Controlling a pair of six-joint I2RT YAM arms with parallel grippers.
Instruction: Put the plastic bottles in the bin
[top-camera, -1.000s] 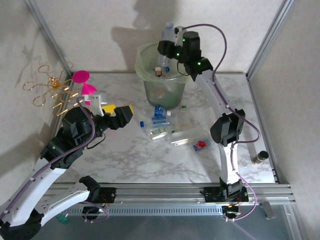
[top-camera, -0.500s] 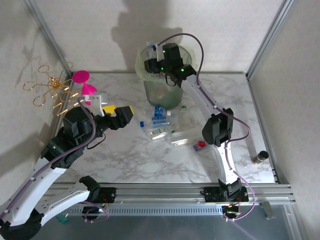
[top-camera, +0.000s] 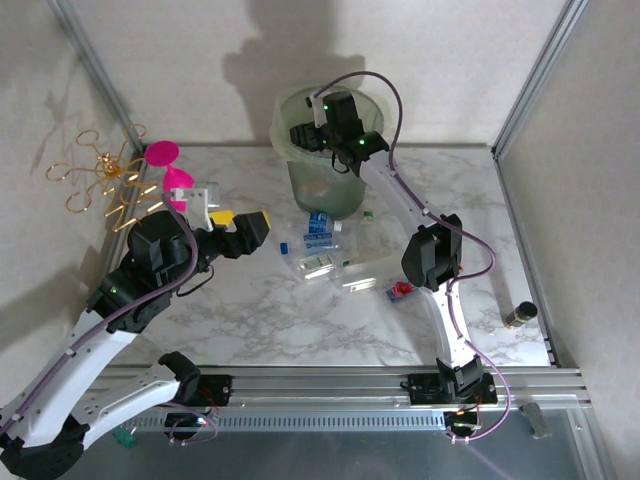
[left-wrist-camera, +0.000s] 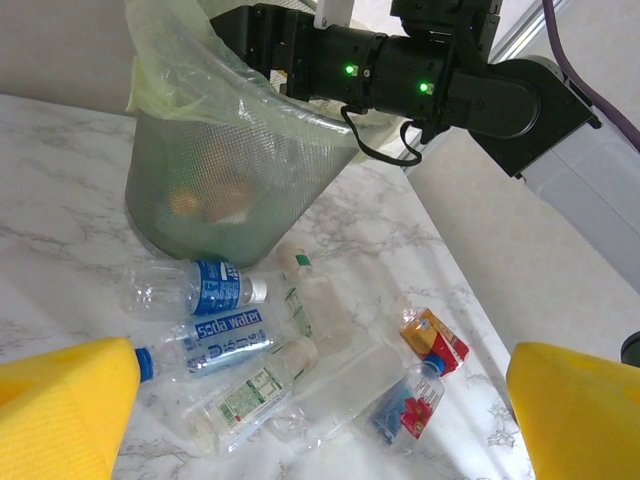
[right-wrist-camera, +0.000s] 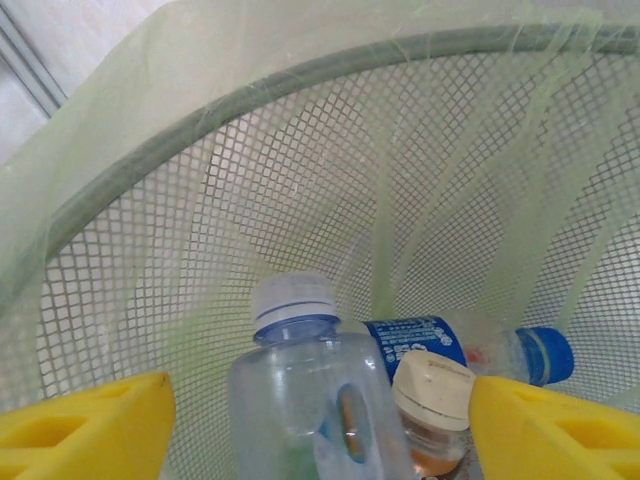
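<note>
Lab-style robot test cell: marble-look tabletop, plain white wall panels, aluminium frame posts. Left arm and right arm bolted to metal rail at the near edge.

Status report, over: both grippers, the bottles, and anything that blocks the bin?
Left gripper open, empty. Right gripper open at bin mouth, clear bottle let go into the bin. Several bottles lie beside bin. Nothing blocks.

White left arm: elbow bent, forearm raised, aimed forward-right. Black left hand: yellow fingers spread wide. White right arm: stretched far forward, wrist tipped down. Black right hand: yellow fingers parted, gripping nothing.
</note>
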